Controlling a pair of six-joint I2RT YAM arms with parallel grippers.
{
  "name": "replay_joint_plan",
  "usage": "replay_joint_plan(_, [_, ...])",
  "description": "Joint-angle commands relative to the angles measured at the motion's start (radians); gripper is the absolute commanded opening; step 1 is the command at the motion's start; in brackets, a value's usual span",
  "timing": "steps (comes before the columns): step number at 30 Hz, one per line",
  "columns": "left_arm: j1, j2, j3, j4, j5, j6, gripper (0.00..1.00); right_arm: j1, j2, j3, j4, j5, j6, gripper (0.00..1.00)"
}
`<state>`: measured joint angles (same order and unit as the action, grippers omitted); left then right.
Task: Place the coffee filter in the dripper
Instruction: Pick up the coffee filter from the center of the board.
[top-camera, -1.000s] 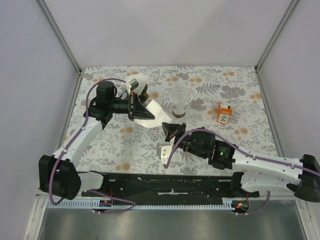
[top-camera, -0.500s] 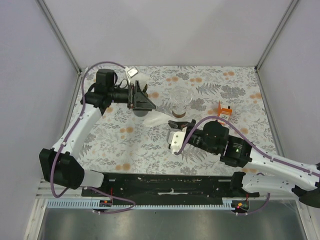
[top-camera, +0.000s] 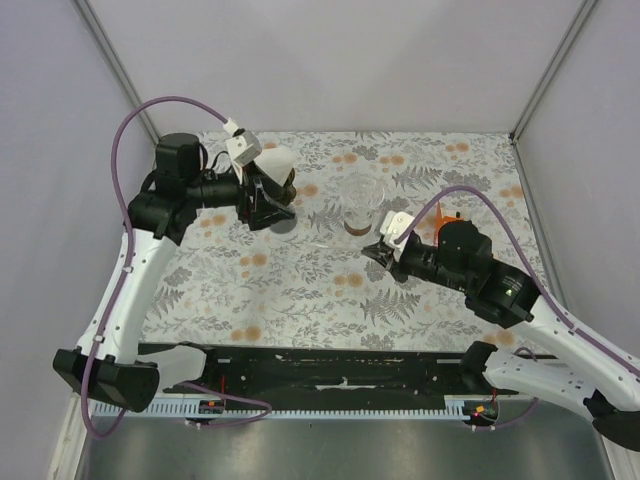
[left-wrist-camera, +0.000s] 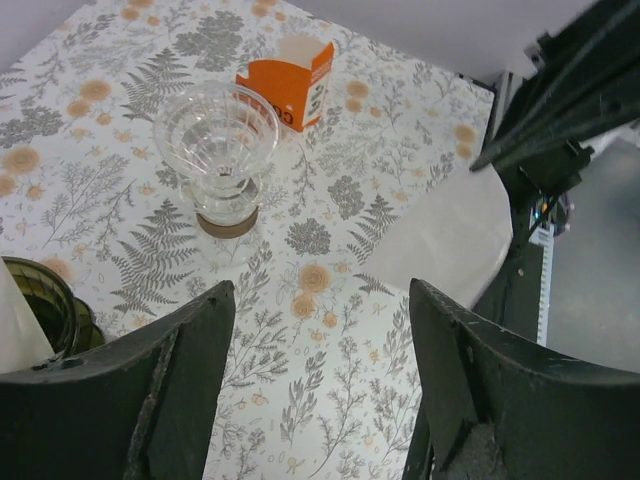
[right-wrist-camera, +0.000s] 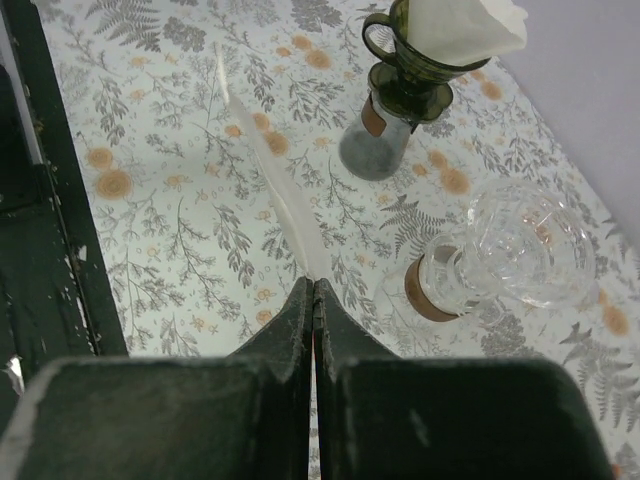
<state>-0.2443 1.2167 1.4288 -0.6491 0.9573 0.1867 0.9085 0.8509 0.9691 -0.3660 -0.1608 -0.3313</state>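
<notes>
Right gripper (right-wrist-camera: 314, 285): fingers pressed together, pinching one edge of the flat white paper coffee filter (left-wrist-camera: 440, 235). The filter projects from the jaws above the floral-patterned table (top-camera: 300, 290), on the near side of the empty clear glass dripper (left-wrist-camera: 190, 130); it is not in the dripper or touching it. Left gripper (left-wrist-camera: 320, 295): fingers spread wide, holding nothing, close to a dark green dripper (right-wrist-camera: 400, 75) that already carries a white filter. Assessment: the filter is very light, thin and limp, and likely to bow, crease or slip if gripped loosely. An edge pinch at the seam is suitable, but the folded paper needs opening into a cone. The glass dripper looks fragile and easy to tip.
</notes>
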Motion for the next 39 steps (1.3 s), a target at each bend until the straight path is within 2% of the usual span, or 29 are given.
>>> replay_joint_plan(1, [-0.006,-0.023,-0.074,-0.027,0.139,0.239,0.76,-0.057,-0.012,0.086,-0.017,-0.092,0.21,0.0])
replay_joint_plan(7, [-0.006,-0.042,-0.126,-0.032,0.204,0.338,0.76,-0.066,0.002,0.131,-0.027,-0.129,0.299,0.0])
replay_joint_plan(12, [-0.058,-0.036,-0.156,-0.035,0.359,0.388,0.85,-0.066,0.002,0.111,0.053,-0.181,0.33,0.0])
replay_joint_plan(16, [-0.131,-0.023,-0.165,-0.034,0.395,0.392,0.87,-0.066,0.036,0.132,0.078,-0.187,0.365,0.0])
replay_joint_plan(21, [-0.142,-0.022,-0.16,-0.035,0.425,0.369,0.88,-0.066,0.071,0.149,0.105,-0.221,0.379,0.0])
replay_joint_plan(23, [-0.145,-0.022,-0.15,-0.035,0.428,0.347,0.8,-0.066,0.08,0.149,0.111,-0.232,0.382,0.0])
replay_joint_plan(28, [-0.173,-0.016,-0.148,-0.024,0.403,0.287,0.45,-0.066,0.093,0.135,0.17,-0.287,0.391,0.0])
replay_joint_plan(30, [-0.176,-0.011,-0.149,-0.004,0.385,0.248,0.25,-0.065,0.094,0.134,0.179,-0.309,0.388,0.0])
replay_joint_plan(31, [-0.179,-0.011,-0.149,0.006,0.373,0.223,0.07,-0.066,0.093,0.129,0.182,-0.312,0.384,0.0])
replay_joint_plan(32, [-0.178,-0.009,-0.148,0.02,0.35,0.197,0.02,-0.066,0.089,0.125,0.183,-0.316,0.37,0.0])
replay_joint_plan(33, [-0.178,-0.011,-0.142,0.028,0.322,0.165,0.02,-0.065,0.086,0.122,0.183,-0.321,0.359,0.0])
replay_joint_plan(34, [-0.178,-0.009,-0.139,0.028,0.308,0.155,0.02,-0.065,0.083,0.112,0.185,-0.33,0.344,0.05])
replay_joint_plan(36, [-0.179,-0.009,-0.127,0.005,0.287,0.158,0.02,-0.06,0.071,0.103,0.174,-0.352,0.281,0.33])
replay_joint_plan(39, [-0.181,-0.009,-0.078,-0.127,0.267,0.297,0.02,-0.013,0.034,0.1,0.15,-0.251,0.171,0.48])
